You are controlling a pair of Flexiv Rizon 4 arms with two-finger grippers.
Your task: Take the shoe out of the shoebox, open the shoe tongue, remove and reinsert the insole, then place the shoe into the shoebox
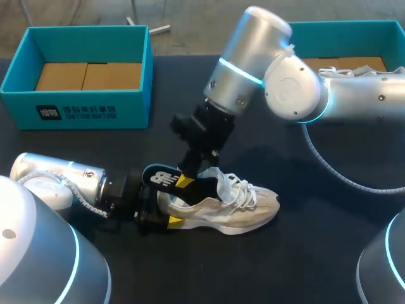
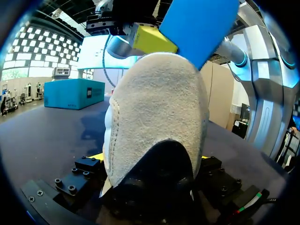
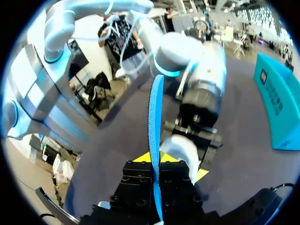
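A beige and white shoe lies on its sole on the dark table, toe to the right. My left gripper comes in from the left and has the heel between its fingers, one on each side of it. My right gripper reaches down from above and is shut on the insole. The insole is black on top with a white logo, and its blue underside rises above the heel. In the right wrist view the insole stands edge-on between the yellow tips of the right gripper.
An open teal shoebox with a brown cardboard floor stands at the back left. A second teal box sits at the back right, partly behind my right arm. A grey cable curves over the table on the right.
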